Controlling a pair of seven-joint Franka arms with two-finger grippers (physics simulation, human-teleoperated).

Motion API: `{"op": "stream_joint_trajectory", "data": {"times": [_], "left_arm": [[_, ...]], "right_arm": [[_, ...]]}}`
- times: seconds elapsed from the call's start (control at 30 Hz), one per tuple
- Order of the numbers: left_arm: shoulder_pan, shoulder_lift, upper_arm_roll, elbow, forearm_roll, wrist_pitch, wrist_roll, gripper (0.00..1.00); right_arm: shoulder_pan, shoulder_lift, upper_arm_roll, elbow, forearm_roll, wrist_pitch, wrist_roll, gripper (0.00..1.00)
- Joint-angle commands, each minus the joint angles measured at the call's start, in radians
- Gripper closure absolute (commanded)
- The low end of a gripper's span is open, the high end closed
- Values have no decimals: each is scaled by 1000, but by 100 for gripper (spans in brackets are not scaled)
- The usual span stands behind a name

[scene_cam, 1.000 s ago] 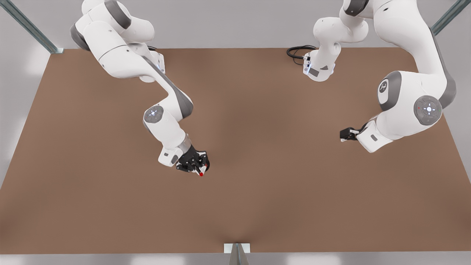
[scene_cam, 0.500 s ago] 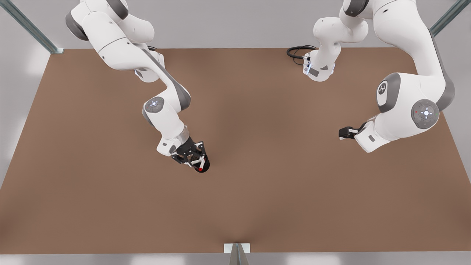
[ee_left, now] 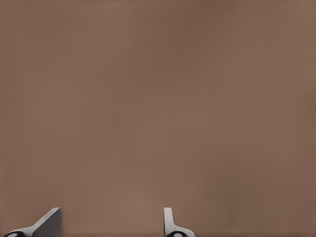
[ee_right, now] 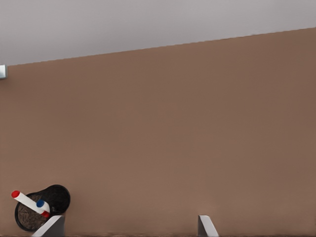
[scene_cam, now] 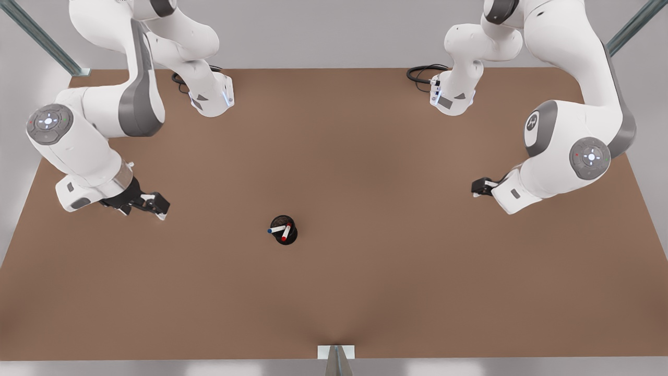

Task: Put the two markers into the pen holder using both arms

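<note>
Both markers (scene_cam: 282, 231) stand in the pen holder (scene_cam: 285, 231); my left gripper (scene_cam: 147, 204) and right gripper (scene_cam: 479, 187) (seemingly both) hang open, far apart.

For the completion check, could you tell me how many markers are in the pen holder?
2: the red-capped marker and the blue-capped marker both lean inside the pen holder.

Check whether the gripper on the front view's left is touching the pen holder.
Apart. The front view shows that gripper hanging well to the side of the pen holder, with a wide stretch of bare table between them.
</note>
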Motion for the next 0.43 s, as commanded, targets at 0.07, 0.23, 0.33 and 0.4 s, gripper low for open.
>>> {"op": "stream_joint_trajectory", "data": {"times": [0.07, 0.23, 0.33, 0.4], "left_arm": [[-7, 0, -1, 1, -2, 0, -5, 0], [-9, 15, -1, 1, -1, 2, -2, 0], [-8, 15, -1, 1, -1, 2, 1, 0], [-6, 15, 1, 1, 1, 2, 1, 0]], "right_arm": [[-2, 18, -2, 9, 21, -92, -220, 0], [-9, 22, -8, 6, 46, -92, -217, 0], [-13, 24, -8, 4, 46, -92, -220, 0], [-13, 24, -8, 4, 46, -92, -220, 0]]}}
